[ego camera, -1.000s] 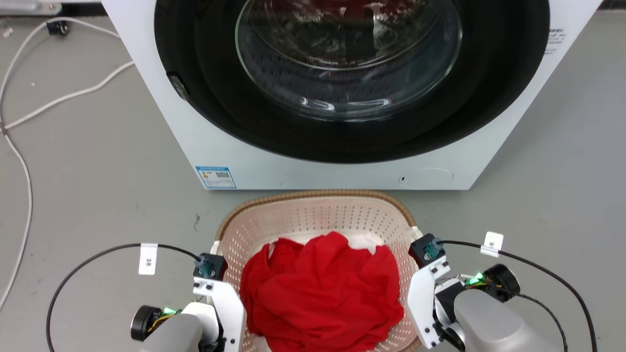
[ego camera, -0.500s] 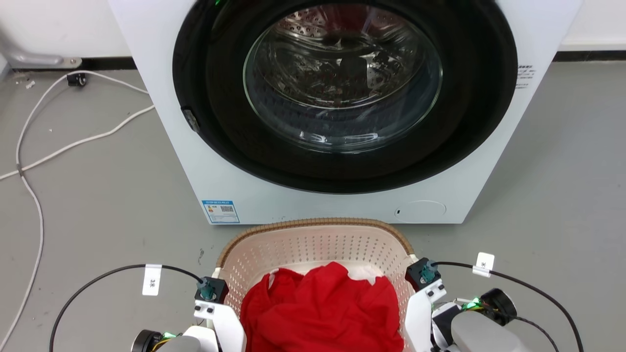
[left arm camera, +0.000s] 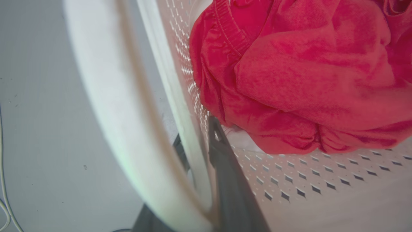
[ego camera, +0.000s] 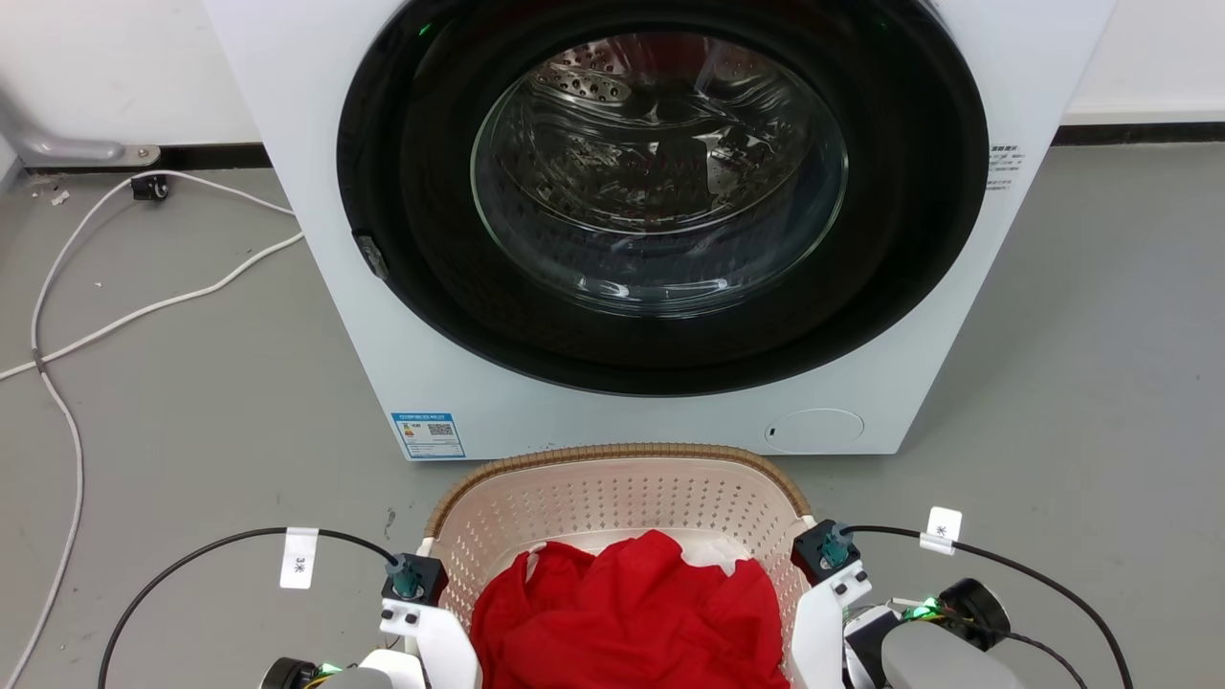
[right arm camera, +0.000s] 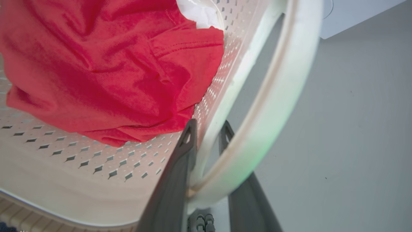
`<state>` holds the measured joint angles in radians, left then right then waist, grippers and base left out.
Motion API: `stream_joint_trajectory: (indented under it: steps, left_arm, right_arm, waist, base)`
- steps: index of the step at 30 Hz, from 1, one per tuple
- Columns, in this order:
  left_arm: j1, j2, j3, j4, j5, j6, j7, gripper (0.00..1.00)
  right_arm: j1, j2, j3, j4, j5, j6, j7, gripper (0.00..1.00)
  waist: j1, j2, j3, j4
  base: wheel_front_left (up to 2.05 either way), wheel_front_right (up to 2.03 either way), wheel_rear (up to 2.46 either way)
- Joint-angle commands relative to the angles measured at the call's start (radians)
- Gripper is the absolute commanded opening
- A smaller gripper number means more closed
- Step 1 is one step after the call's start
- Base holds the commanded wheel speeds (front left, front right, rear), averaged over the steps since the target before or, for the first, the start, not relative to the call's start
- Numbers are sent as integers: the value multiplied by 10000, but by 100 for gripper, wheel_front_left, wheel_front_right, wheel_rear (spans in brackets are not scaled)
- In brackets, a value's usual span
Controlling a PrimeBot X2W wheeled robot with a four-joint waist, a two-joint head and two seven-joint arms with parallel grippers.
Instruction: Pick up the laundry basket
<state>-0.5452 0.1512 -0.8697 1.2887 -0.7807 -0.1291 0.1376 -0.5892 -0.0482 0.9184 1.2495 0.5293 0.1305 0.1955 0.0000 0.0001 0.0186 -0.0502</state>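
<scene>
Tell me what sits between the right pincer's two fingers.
The basket side wall. In the right wrist view the right pincer has one finger inside against the perforations and the other outside, behind the white handle.

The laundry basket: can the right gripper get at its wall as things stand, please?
Probably yes: the right gripper straddles the wall of the laundry basket, one finger inside, one outside, seemingly clamped.
</scene>
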Motion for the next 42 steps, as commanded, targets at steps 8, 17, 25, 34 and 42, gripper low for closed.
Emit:
stream_joint_trajectory:
  steps: [8,17,25,34,42]
  left_arm:
    - [-23,55,-139,-22,-122,-12,-147,0]
    - [-115,88,-285,-20,-285,-12,-170,0]
    - [-138,102,-388,-20,-394,-12,-228,0]
    - [-162,119,-480,-19,-489,-12,-224,0]
    - [-238,144,-571,-17,-563,-12,-235,0]
  right_arm:
    - [63,-36,344,84,210,4,1,0]
    - [20,-34,625,143,527,4,-44,0]
    - [-52,-34,817,183,706,5,-90,0]
    - [-125,-34,985,229,856,5,-108,0]
    - [-173,-34,1122,252,983,5,-119,0]
  waist:
    - [0,-1,13,-31]
    - [0,-1,21,-50]
    - [0,-1,60,-50]
    - [0,-1,86,-54]
    - [0,-1,117,-48]
  base:
    - [0,0,0]
    - [0,0,0]
    - [0,0,0]
    - [0,0,0]
    - [0,0,0]
